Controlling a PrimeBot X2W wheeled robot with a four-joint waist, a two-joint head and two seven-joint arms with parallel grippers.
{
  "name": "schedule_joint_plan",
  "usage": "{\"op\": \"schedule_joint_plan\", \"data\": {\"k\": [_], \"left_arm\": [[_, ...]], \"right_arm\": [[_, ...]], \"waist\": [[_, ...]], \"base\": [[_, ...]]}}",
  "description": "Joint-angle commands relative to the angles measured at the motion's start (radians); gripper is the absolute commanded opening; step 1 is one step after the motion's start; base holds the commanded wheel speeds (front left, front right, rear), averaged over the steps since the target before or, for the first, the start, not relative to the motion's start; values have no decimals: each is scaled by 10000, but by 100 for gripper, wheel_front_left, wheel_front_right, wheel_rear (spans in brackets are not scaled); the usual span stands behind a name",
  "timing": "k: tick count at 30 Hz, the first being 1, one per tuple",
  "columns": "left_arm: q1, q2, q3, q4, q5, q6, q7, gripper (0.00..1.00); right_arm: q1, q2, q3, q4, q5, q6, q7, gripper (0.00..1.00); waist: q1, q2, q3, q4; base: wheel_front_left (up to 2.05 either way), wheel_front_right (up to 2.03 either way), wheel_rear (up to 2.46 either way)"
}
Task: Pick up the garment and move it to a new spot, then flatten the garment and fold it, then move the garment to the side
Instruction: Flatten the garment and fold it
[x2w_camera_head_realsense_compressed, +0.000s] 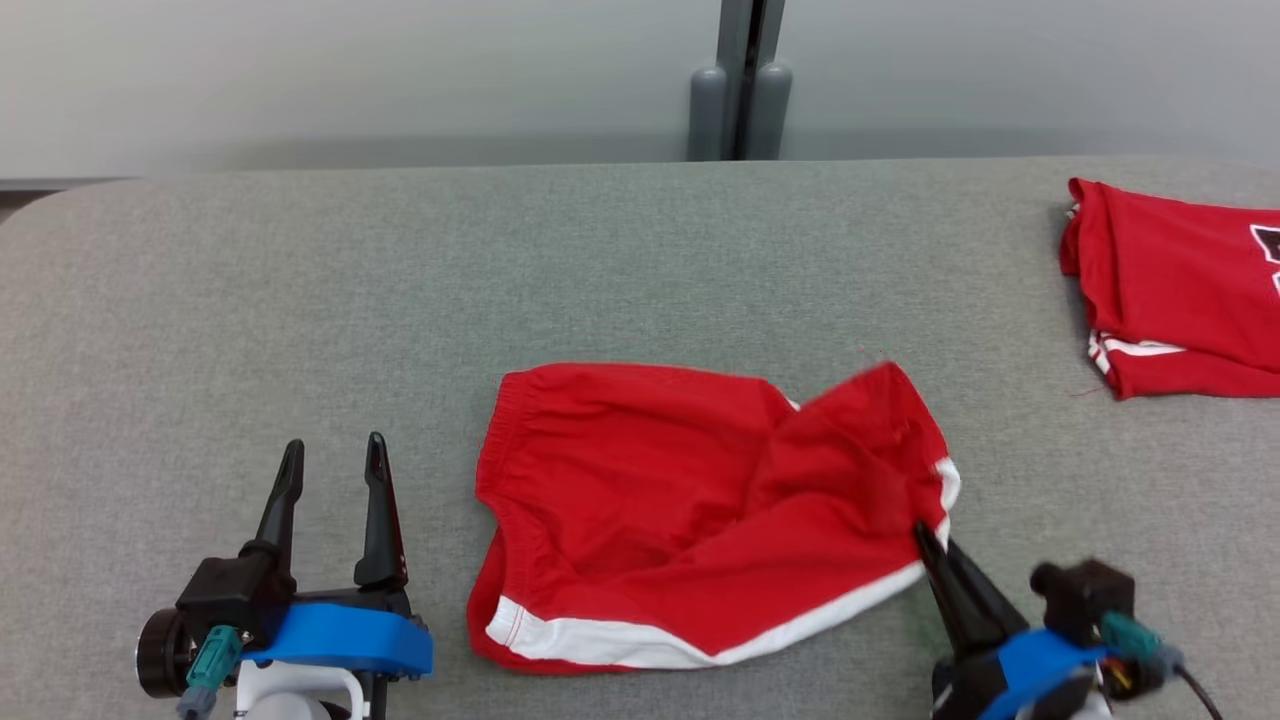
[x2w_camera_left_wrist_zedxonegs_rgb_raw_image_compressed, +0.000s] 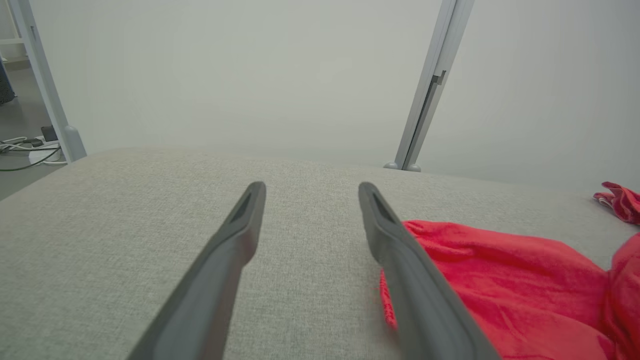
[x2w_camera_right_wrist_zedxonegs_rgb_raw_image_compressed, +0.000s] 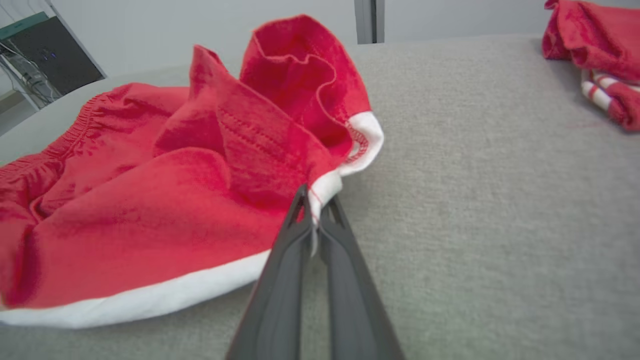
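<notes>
Red shorts (x2w_camera_head_realsense_compressed: 690, 500) lie in the middle of the grey padded table (x2w_camera_head_realsense_compressed: 300, 280), long axis running side to side across the robot's front: elastic waistband at the robot's left end, rumpled leg at the right end. The right gripper (x2w_camera_head_realsense_compressed: 925, 540) is right on that rumpled end, coming in from the near side. In the right wrist view its two dark fingers are pressed together on the white-trimmed corner of the leg hem, so the right gripper (x2w_camera_right_wrist_zedxonegs_rgb_raw_image_compressed: 312, 200) is clamped on the shorts themselves, cloth pinched between the tips. Just beyond the tips, away and to the left, the leg stands up in a bunched fold, so my read is that the flattening turns on drawing this corner out to the right, away from the waistband. Over on the other side, the left gripper (x2w_camera_head_realsense_compressed: 335, 442) sits beside the waistband end with bare table between them in the head view, fingers spread wide, holding nothing. It's the nearer arm for that waistband if the cloth needs anchoring. A folded red garment (x2w_camera_head_realsense_compressed: 1180, 290) waits well apart at the far right.
</notes>
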Motion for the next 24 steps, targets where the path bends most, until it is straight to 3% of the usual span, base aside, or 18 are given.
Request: {"op": "schedule_joint_plan", "data": {"k": [1,6,7,8,16,24], "left_arm": [[81,-8,44,4,9,-52,-41,100],[158,-10,79,47,-19,-82,-41,100],[173,-9,83,52,-19,-84,-41,100],[183,-10,91,60,-18,-101,-41,100],[229,-10,181,91,75,-147,-41,100],[112,-10,247,66,86,-230,-41,100]], "right_arm": [[538,71,-150,-378,66,2,105,0],[2197,347,-831,-1694,-168,2,785,0],[2416,405,-945,-1911,-270,2,896,29],[2570,443,-1049,-2105,-345,2,987,100],[2473,424,-1476,-3415,-780,2,1202,100],[346,-330,-1192,-3961,-1241,2,2052,100]], "waist": [[0,-1,-87,-91],[0,-1,-184,-244],[0,-1,-186,-261],[0,-1,-195,-281],[0,-1,-317,-407],[0,-1,-246,-461]], "base": [[0,0,0],[0,0,0],[0,0,0],[0,0,0],[0,0,0],[0,0,0]]}}
